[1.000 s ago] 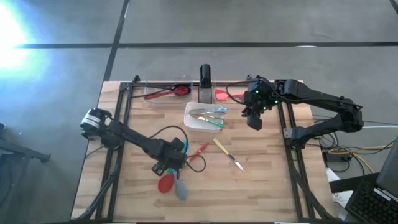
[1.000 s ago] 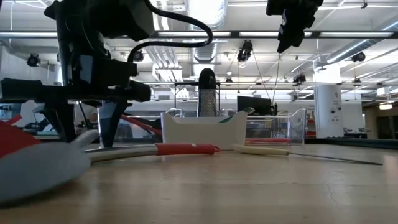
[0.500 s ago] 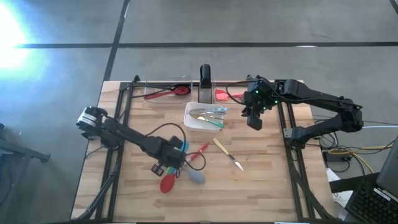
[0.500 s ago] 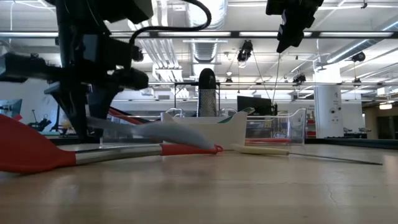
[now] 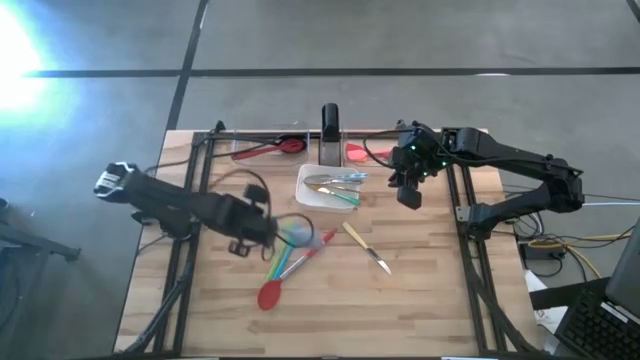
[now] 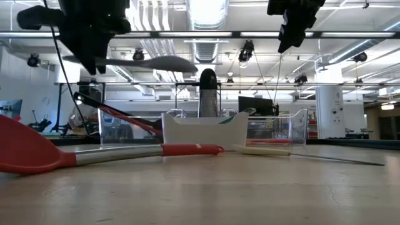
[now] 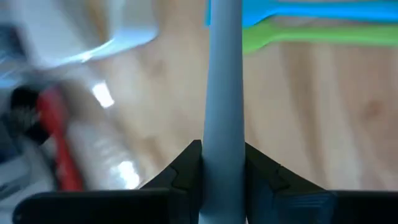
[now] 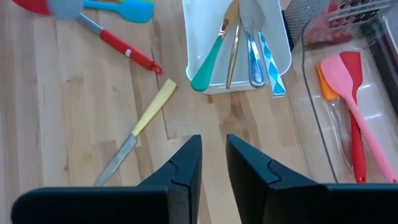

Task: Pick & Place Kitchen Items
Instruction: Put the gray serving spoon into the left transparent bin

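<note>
**Grey spoon off the table, carried toward the bins**

The grey spoon is the item in play. A second ago it lay on the table beside the red spatula, with the left gripper spread over its handle; half a second ago the jaws had closed and the head was dragging round. Now the spoon is clear of the wood and the left arm has swung up toward ten o'clock from the pile — so the pick is done and, in my judgement, the carry to a bin is under way.

Left behind at about seven o'clock from the white dish: the red spatula, with a blue spoon and a green spoon beside it. The cream-handled knife lies at five o'clock from the dish.

The right gripper waits high at three o'clock from the dish, jaws narrowly parted on nothing.

What each view adds:
- The high view smears the moving left gripper — the spoon is barely readable there.
- The low view shows it held level, well above the table.
- The left wrist view shows the jaws pressed on both sides of the grey handle.
- The right wrist view best shows the cutlery in the dish and the pink spatula in the clear bin.
</note>
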